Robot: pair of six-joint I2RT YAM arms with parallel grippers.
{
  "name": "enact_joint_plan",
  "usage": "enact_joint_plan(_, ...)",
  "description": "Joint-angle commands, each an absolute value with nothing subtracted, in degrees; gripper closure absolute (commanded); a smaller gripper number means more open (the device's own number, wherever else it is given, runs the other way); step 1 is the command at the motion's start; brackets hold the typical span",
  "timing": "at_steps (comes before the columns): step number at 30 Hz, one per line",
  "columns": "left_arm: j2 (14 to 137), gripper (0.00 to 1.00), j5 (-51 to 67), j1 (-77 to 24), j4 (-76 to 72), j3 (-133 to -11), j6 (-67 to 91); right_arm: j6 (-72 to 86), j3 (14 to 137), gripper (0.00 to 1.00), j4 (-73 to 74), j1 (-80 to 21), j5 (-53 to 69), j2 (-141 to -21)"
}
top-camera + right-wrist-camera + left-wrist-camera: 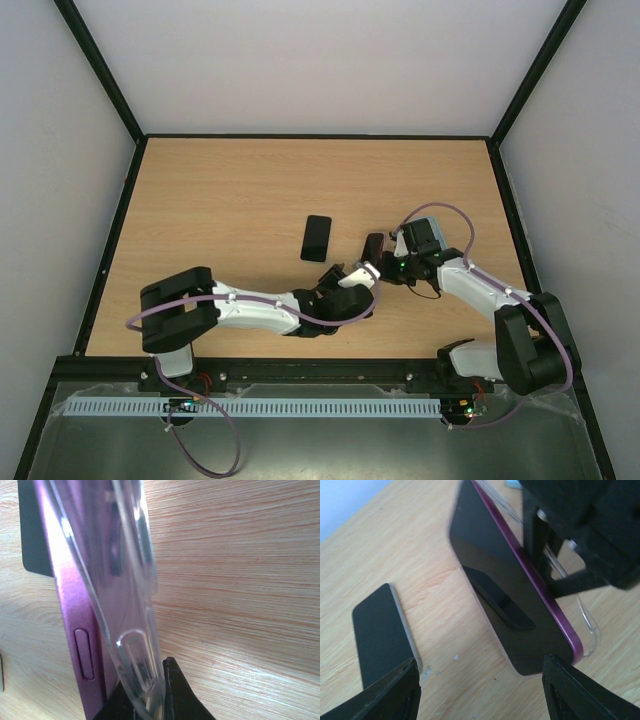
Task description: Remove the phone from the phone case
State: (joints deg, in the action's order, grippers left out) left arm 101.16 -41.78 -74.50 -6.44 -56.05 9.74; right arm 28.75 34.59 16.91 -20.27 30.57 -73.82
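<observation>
A purple phone (505, 595) with a dark screen stands on edge on the wooden table, tilted, and appears in the top view as a small dark slab (375, 245). Its clear phone case (132, 580) is peeled partly away from the purple body (75, 590); the loose clear rim (585, 625) sticks out past the phone's lower corner. My right gripper (145, 690) is shut on the case's edge. My left gripper (480, 680) is open, fingers wide apart, and the phone's lower corner sits just inside the right finger (575, 695) without being clamped.
A second dark phone (316, 238) lies flat on the table left of the held one, close to my left finger (395, 690). Black frame rails (115, 250) border the table's sides and back.
</observation>
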Motion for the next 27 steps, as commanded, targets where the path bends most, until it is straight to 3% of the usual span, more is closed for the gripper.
enact_joint_plan(1, 104.4, 0.34, -39.3, -74.7, -9.9, -57.0, 6.7, 29.2, 34.6, 0.98, 16.1, -20.3, 33.2, -73.5)
enact_joint_plan(10, 108.5, 0.35, -39.3, -74.7, -9.4, -60.2, 5.9, 29.2, 34.6, 0.98, 16.0, -20.2, 33.6, -73.8)
enact_joint_plan(21, 101.0, 0.36, -37.7, -76.8, -14.9, -54.0, 4.7, 29.2, 34.6, 0.98, 15.8, -20.3, 33.2, -73.7)
enact_joint_plan(27, 105.7, 0.36, -39.5, -77.2, -12.4, -57.9, 4.6, 29.1, 34.6, 0.98, 15.9, -20.3, 33.3, -73.5)
